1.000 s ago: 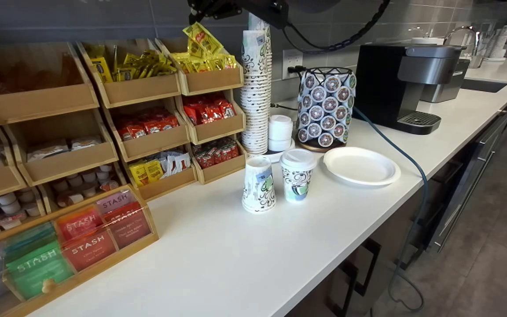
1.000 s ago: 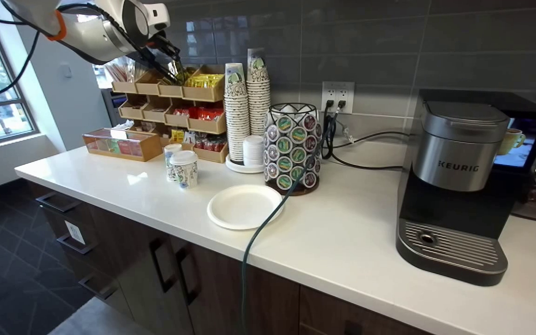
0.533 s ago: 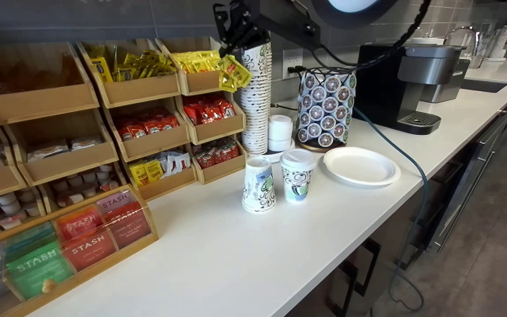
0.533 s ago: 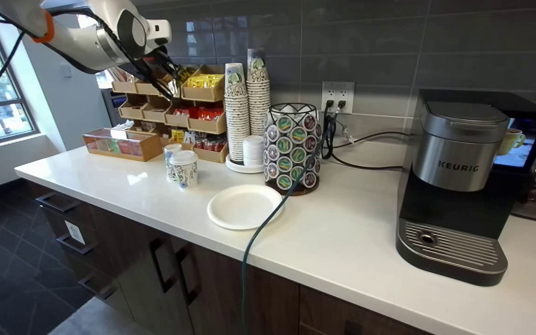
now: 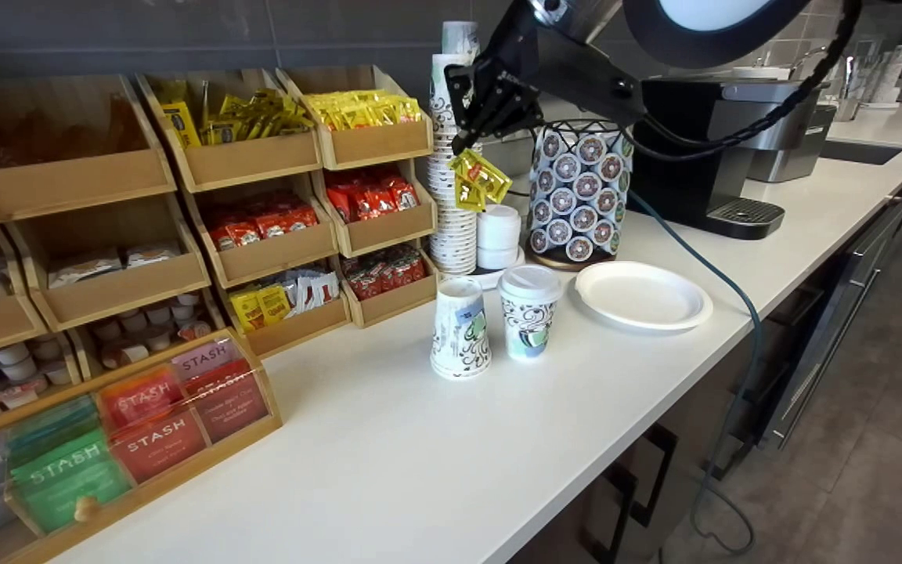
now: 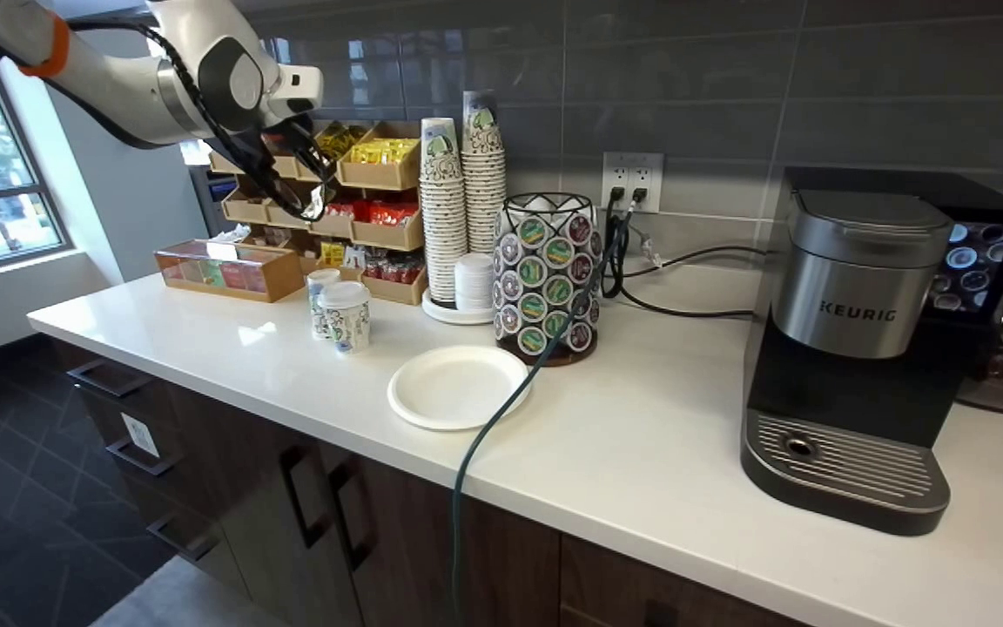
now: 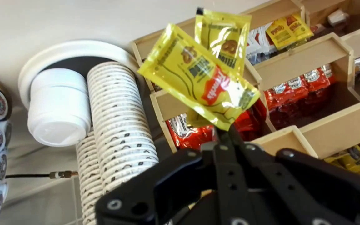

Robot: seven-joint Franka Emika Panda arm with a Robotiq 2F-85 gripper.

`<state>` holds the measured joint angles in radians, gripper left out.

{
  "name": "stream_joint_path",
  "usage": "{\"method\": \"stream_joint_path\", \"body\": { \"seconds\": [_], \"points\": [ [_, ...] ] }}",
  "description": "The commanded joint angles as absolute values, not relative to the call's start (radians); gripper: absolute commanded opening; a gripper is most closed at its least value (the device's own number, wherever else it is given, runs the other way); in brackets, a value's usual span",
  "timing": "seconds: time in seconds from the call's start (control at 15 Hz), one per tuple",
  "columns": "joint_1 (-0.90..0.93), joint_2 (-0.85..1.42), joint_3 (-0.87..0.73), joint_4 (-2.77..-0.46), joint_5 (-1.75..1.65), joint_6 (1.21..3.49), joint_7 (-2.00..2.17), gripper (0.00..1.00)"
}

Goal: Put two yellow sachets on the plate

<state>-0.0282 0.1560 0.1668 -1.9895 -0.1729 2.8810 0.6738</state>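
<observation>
The fingers are pinched together on two yellow packets, which hang up in the air near the bins. They are not on the plate yet; it sits well away on the white surface. I think the job now is to carry both over there. Go slowly, as they look held by just one end and one might slip out. Stay high, stop above the plate's middle, come down low, and only then let go.

The cup with a lid stands just beside the plate and could get knocked over. So could the tall cups and the pod rack. In an exterior view, a cord crosses the plate's edge; I can't tell if they touch.
</observation>
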Motion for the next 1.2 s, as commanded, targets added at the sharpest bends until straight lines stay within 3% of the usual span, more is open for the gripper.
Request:
{"method": "stream_joint_path", "body": {
  "seconds": [0.0, 0.4, 1.13],
  "points": [
    [-0.04, 0.09, 0.151, -2.09, -0.181, 2.816, 0.671, 0.0],
    [-0.05, 0.029, -0.004, -2.172, -0.618, 2.684, 0.937, 0.0],
    [-0.072, 0.052, -0.042, -2.19, -0.707, 2.697, 0.974, 0.01]
  ]
}}
